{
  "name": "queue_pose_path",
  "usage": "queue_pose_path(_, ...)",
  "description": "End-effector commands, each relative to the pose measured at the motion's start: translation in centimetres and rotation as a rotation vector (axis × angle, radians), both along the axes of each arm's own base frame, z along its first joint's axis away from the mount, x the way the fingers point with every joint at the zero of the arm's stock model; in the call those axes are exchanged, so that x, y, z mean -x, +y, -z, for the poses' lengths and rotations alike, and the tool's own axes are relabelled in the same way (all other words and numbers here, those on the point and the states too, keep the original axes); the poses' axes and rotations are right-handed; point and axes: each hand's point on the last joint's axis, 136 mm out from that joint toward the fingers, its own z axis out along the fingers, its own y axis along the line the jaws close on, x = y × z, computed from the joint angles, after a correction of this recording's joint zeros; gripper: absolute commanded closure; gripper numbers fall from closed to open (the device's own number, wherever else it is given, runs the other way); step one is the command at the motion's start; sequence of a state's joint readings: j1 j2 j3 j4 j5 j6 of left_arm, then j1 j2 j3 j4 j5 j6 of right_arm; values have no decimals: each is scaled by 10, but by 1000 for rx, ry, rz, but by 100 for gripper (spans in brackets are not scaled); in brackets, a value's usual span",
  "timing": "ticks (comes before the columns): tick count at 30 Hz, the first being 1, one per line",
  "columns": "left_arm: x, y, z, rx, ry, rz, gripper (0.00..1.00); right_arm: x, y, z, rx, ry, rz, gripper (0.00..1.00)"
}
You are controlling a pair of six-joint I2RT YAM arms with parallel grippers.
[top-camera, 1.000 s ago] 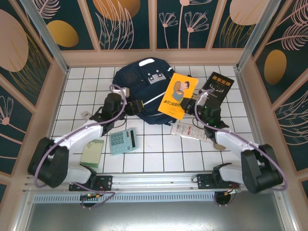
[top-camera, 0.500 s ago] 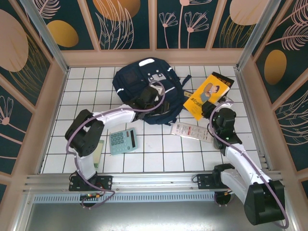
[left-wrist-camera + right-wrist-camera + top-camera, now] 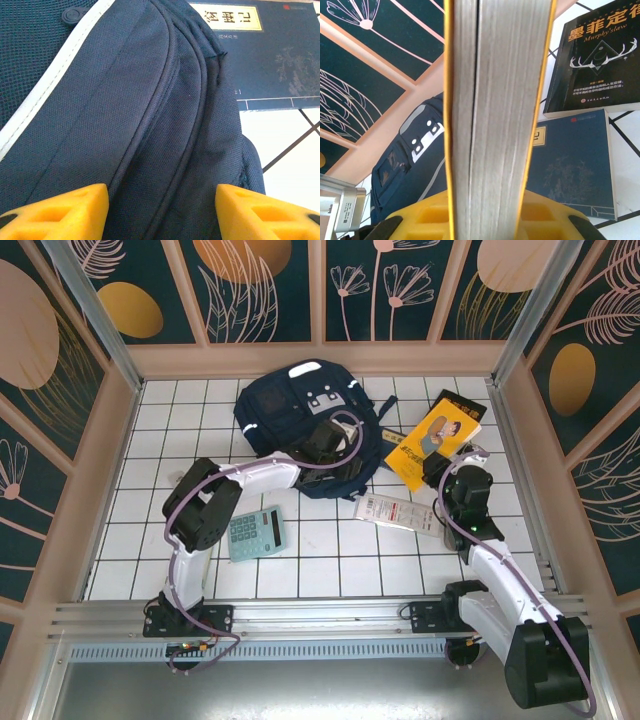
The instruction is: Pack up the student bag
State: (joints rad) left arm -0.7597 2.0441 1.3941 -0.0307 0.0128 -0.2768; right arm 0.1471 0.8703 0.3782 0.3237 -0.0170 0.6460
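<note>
The student bag (image 3: pixel 295 420) lies flat at the far middle of the white-tiled tabletop (image 3: pixel 320 565), front up, its white stripe showing. The left arm stretches well out from its base, elbow bent, to the bag's near right part. There the left gripper (image 3: pixel 160 212) sits low over the navy fabric with its yellow fingers spread wide, clamping nothing. The right arm stands to the right of the bag, forearm raised, and the right gripper (image 3: pixel 487 220) pinches a yellow book (image 3: pixel 432 438) held up on edge. A black book (image 3: pixel 600 60) lies flat farther right of the bag. A blue booklet (image 3: pixel 570 165) lies just beside the bag's right edge. A calculator (image 3: pixel 255 533) rests nearer than the bag.
</note>
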Motion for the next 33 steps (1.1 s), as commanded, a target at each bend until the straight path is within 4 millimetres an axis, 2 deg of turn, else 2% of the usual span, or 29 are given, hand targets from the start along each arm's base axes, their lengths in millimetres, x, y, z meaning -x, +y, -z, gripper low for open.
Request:
queue_pose_path(1,2,-3,16,-61,6,22,41,-4,0,-20,-29,-77,1,100)
queue_pose_path(6,8,-8,26,-133,-5,46,38,-4,-1,-19,-34,-73,2,100)
queue_pose_path(13,10,-7,31,-185,-28,46,46,-5,0,-16,-39,-62,-3,100)
queue_pose_path(15,10,-6,35,-194,-20,49,59,-5,0,-16,-39,-61,-4,100)
queue_pose_path(18,8,-4,33,-198,-31,32,88,-6,0,-14,-39,-58,-1,100)
queue_pose_path(19,6,-3,27,-194,-47,18,98,-6,0,-15,-40,-57,-1,100)
queue_pose_path(20,4,-1,19,-193,-63,2,100,-6,-1,-14,-39,-56,2,100)
queue_pose_path(27,-7,14,-53,-137,-201,-98,100,-5,-1,-15,-40,-58,0,100)
queue_pose_path(33,-20,38,-103,-146,-310,-242,100,-5,-2,-16,-43,-57,0,100)
